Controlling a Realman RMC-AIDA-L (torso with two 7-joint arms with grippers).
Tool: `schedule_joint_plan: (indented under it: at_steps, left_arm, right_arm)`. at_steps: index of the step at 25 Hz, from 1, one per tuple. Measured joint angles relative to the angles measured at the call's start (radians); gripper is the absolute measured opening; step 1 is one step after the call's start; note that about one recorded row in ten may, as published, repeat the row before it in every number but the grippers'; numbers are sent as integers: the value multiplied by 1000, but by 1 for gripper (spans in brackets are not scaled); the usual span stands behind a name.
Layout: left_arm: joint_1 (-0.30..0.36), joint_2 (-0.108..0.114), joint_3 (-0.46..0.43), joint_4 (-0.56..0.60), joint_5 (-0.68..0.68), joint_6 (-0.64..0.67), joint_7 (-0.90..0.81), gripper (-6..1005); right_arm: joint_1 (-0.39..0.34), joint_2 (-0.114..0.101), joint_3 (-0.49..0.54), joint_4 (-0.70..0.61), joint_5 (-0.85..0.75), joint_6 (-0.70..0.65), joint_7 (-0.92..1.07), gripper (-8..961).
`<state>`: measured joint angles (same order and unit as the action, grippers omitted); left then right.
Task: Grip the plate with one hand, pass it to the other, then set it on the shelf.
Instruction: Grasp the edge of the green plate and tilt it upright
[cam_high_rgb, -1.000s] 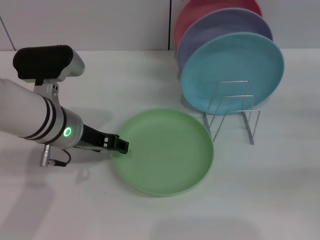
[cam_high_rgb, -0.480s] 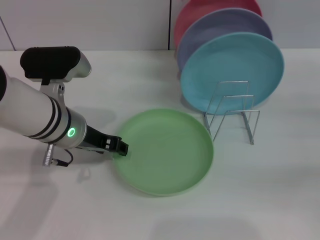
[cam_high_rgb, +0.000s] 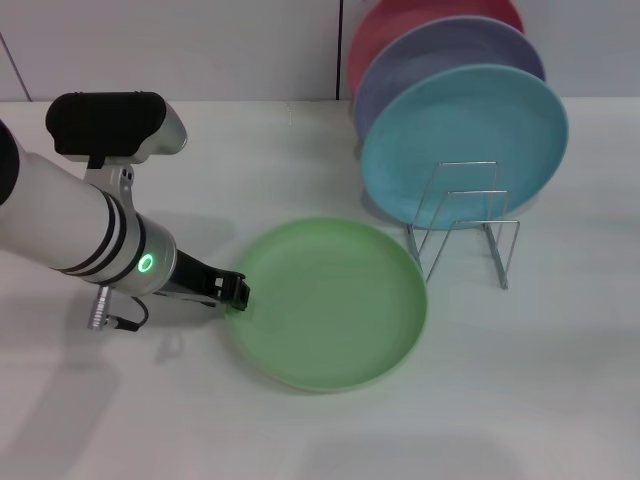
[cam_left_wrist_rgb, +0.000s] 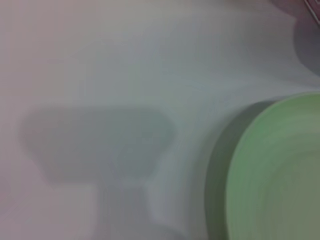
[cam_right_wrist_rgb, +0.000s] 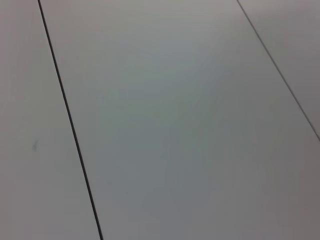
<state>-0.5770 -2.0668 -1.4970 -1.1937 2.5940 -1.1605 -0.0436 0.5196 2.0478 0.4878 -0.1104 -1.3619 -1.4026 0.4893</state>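
The light-green plate (cam_high_rgb: 330, 305) lies flat on the white table, in front of the rack. My left gripper (cam_high_rgb: 236, 292), black, on the green-lit arm, is low over the table at the plate's left rim, touching or just overlapping it. In the left wrist view the plate's rim (cam_left_wrist_rgb: 275, 170) shows with its shadow beside it on the table. The wire shelf (cam_high_rgb: 465, 235) stands to the right of the plate, with its front loops free. My right arm and gripper are out of view; the right wrist view shows only a plain panelled surface.
A turquoise plate (cam_high_rgb: 465, 140) stands upright in the rack, with a lavender plate (cam_high_rgb: 440, 60) and a pink-red plate (cam_high_rgb: 400, 25) behind it. The left arm's black-capped housing (cam_high_rgb: 110, 125) stands above the table's left side.
My left gripper has stayed about where it was. Its jaws have closed partway at the plate's left rim. The plate has not moved.
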Motion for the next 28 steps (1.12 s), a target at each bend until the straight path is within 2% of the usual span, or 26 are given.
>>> schedule_joint_plan:
  at_steps: [1,28]
  left_arm:
    - [-1,0,0,0,0,0,3,377]
    - [-25,-1,0,36,0,1,5,256]
  right_arm:
    - [0,0,0,0,0,0,0,575]
    - [4,-6,0,-3,1,-1,0,575]
